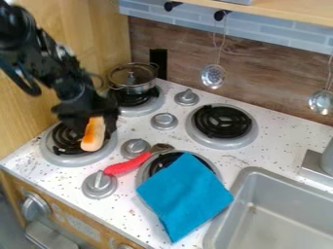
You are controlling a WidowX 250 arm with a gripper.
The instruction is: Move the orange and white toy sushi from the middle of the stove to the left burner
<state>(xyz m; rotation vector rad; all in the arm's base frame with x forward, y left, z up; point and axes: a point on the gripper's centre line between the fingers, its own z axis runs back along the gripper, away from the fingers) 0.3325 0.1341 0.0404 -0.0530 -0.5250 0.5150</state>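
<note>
The black tool [98, 121] is seen above the front-left burner [65, 140], by the upper end of an oblong orange-and-white thing [93, 135]. Whether the tool is open, closed or gripping the thing cannot be told, as their meeting point is lost in dark shapes. The burner's coil is partly hidden by both. Behind the tool, a lidded pot [133, 87] is set on the back-left burner [151, 103], whose coil is partly covered. To the right, a red-handled utensil [128, 165] is laid between two knobs [135, 148] [100, 185]; its head is hard to make out. Much of the front-right burner [141, 179] is hidden by a blue cloth [185, 194]. Beyond it, the sink [286, 214] is cut off by the view's edge, as is the faucet [327, 158]. On the wall, a slotted ladle [212, 76] is hung.
</note>
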